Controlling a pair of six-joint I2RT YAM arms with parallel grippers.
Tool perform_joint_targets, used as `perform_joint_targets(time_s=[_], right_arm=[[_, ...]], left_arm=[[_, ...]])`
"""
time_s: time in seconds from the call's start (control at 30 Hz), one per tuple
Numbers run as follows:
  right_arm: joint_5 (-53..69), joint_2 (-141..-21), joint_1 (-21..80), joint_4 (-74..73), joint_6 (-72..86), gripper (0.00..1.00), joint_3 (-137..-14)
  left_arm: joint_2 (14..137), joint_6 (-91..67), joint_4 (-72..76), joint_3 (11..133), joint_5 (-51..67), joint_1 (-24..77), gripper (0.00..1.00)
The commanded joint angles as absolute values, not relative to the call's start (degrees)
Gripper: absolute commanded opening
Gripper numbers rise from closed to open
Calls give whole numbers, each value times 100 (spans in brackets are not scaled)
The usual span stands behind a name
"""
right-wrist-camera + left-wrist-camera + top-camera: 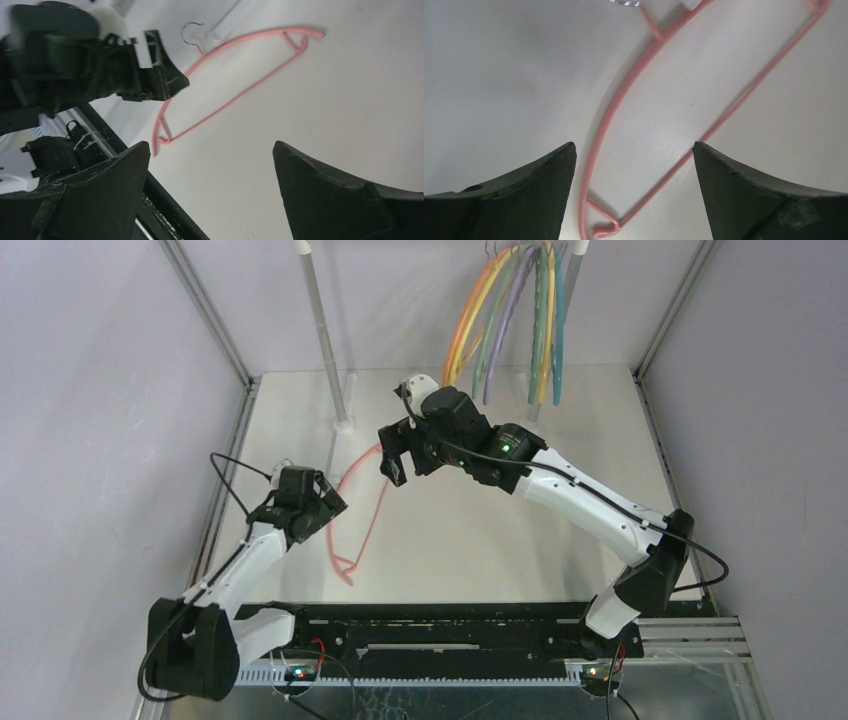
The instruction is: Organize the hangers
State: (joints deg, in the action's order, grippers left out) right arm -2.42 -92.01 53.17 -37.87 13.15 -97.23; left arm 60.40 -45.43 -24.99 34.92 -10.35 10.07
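Note:
A pink hanger (371, 525) lies flat on the white table, its metal hook towards the left rail post. Several hangers (543, 330) in orange, yellow, green, lilac and teal hang from the rail at the back. My left gripper (333, 505) is open, low over the pink hanger's near end. In the left wrist view (634, 150) the pink hanger (609, 120) runs between the fingers, untouched. My right gripper (393, 460) is open and empty, hovering beside the hanger's far end. In the right wrist view (210, 147) the pink hanger (235, 96) lies ahead.
The rail's left post (325, 330) stands on the table just behind the pink hanger, and the right post (574, 265) stands by the hung hangers. A black mounting bar (450, 625) runs along the near edge. Grey walls and metal uprights enclose the table.

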Motion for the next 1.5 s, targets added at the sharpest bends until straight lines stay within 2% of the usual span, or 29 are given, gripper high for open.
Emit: perform_joint_targets(time_s=[0.0, 0.3, 0.53, 0.67, 0.7, 0.73, 0.77, 0.8, 0.87, 0.97, 1.03, 1.13, 1.3, 1.47], right_arm=[[-187, -8803, 5418, -3676, 1139, 100, -9744], [-277, -8059, 5300, -3280, 1122, 100, -8861], [-94, -7594, 4981, -3166, 1271, 100, -8341], [-187, -7387, 4912, -3243, 1283, 100, -8201], [-212, -7322, 4893, -3270, 1300, 100, -8159], [-231, -7276, 4883, -3292, 1316, 100, -8118], [-243, -7224, 4866, -3303, 1341, 100, -8068], [-250, -7178, 4849, -3304, 1361, 100, -8011], [-232, -7094, 4807, -3299, 1413, 100, -7905], [-194, -7014, 4751, -3287, 1466, 100, -7797], [-174, -6975, 4746, -3255, 1470, 100, -7759], [-99, -6959, 4736, -3153, 1423, 100, -7712], [-10, -7174, 4726, -3248, 1407, 100, -7833], [1038, -7539, 4438, -3161, 1589, 100, -7904]], left_arm=[[6522, -4079, -2764, 3753, -1139, 968, 90], [7340, -3345, -2624, 4011, -759, 968, 72], [8012, -2864, -2617, 4174, -683, 974, 69], [8177, -2829, -2516, 4061, -642, 972, 62], [8174, -2786, -2507, 4061, -626, 968, 58], [8178, -2765, -2502, 4053, -619, 972, 48], [8191, -2722, -2508, 4064, -623, 973, 31], [8218, -2694, -2522, 4085, -610, 969, 18], [8286, -2593, -2589, 4154, -598, 967, 8], [8434, -2470, -2724, 4307, -603, 974, 6], [8501, -2425, -2795, 4393, -600, 978, 0], [8453, -2356, -2801, 4401, -655, 992, 0], [7668, -2288, -2992, 4642, -813, 1016, 0], [7042, -2327, -3178, 5084, -791, 1202, 0]])
